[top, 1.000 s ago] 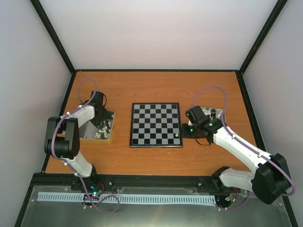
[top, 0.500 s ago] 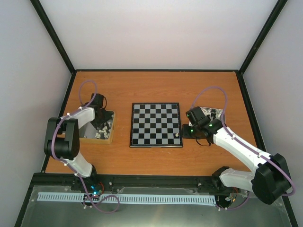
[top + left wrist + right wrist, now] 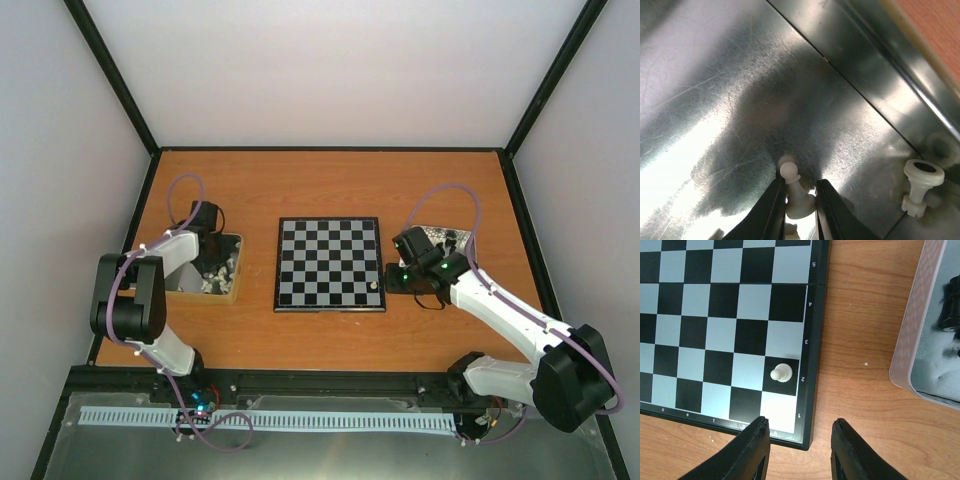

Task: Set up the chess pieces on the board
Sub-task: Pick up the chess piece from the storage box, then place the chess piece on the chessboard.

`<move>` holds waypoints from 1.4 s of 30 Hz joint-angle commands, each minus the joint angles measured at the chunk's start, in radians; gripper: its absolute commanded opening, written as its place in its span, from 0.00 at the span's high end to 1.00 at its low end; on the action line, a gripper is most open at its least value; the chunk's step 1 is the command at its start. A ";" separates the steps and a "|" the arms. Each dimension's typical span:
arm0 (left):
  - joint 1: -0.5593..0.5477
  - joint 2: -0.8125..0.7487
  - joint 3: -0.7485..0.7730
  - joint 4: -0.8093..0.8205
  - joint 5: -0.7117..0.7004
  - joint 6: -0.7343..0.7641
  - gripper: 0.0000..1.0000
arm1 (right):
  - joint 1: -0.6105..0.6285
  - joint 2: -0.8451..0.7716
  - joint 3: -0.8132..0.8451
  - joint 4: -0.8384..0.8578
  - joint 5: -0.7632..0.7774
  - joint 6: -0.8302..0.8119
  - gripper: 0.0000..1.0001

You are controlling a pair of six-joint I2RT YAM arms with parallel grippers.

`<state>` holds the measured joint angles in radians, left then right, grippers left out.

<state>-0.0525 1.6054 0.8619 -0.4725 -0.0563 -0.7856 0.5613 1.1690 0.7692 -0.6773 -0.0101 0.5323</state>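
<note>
Left wrist view: my left end effector (image 3: 800, 186) has shifted toward the near side of the left tin (image 3: 715, 75) and is now nearly closed on one white pawn (image 3: 789, 171) inside it, with one spare white piece (image 3: 921, 186) to the right. My right end effector (image 3: 800, 429) hasn't moved and hangs wide open and empty over the near right edge of the board (image 3: 725, 305). The board holds one placed pawn (image 3: 781, 373), so I judge this is piece two coming.

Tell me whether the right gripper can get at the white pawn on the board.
Probably yes. The right gripper hangs open just beyond the board's near corner, and the white pawn stands alone close by, nothing between.
</note>
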 commanded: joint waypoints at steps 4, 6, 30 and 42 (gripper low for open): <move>0.006 -0.011 -0.005 0.013 -0.012 0.009 0.91 | -0.006 -0.022 -0.007 0.024 0.021 0.010 0.64; 0.006 -0.028 -0.002 0.012 -0.013 0.025 0.92 | -0.006 -0.026 -0.002 0.025 0.017 0.013 0.64; -0.246 -0.538 0.020 0.338 1.190 0.496 0.86 | -0.006 0.086 0.293 0.484 -0.789 0.275 0.52; -0.279 -0.573 -0.024 0.432 1.433 0.507 0.86 | 0.076 0.123 0.397 0.487 -0.890 0.354 0.43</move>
<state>-0.3229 1.0374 0.8219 -0.0883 1.2709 -0.3222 0.5926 1.2678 1.0935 -0.1707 -0.8547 0.8829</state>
